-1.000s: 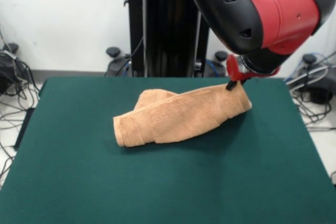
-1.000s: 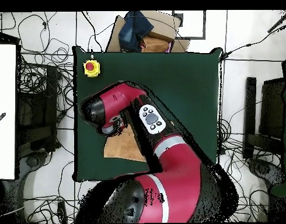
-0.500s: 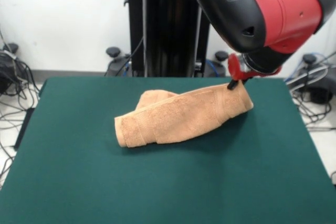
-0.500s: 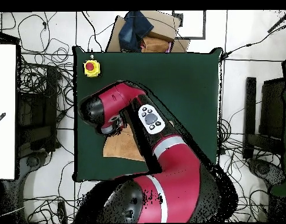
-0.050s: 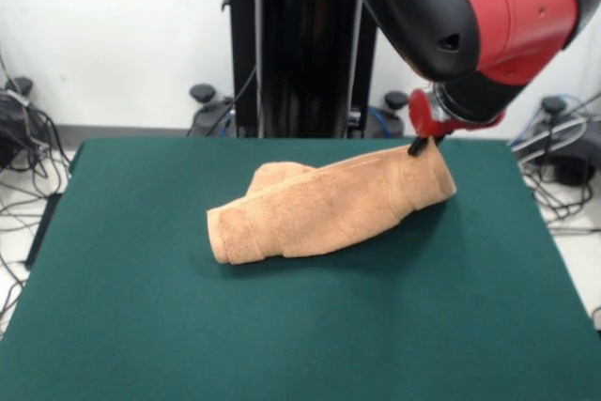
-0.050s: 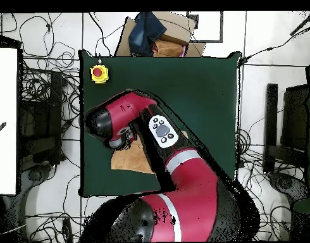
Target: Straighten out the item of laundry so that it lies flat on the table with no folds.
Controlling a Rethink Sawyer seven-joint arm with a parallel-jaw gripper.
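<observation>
Terry cloth, orange-tan, is what the arm is working on: the towel (image 5: 329,208) is lying bunched in a long folded roll across the middle of the table (image 5: 141,326), toward its far side. Seen from the front, the gripper (image 5: 420,145) is pinching the towel's raised right-hand corner, fingers closed on the cloth, and it is creeping up and to the right compared with a second ago, dragging that end and the whole roll a little with it. To my eye that is the start of a pull to draw the folds out, but the towel is still doubled over, so the job is far from done. Cables and a black pedestal are sitting beyond the far edge, clear of the work.

From overhead, the red arm (image 6: 176,171) is covering most of the towel (image 6: 133,161); only a tan patch is showing near the table's edge. A yellow box with a red button (image 6: 99,73) is resting at one corner, well apart. Cardboard and dark cloth (image 6: 151,31) are lying off the table. Nothing is blocking the pull.
</observation>
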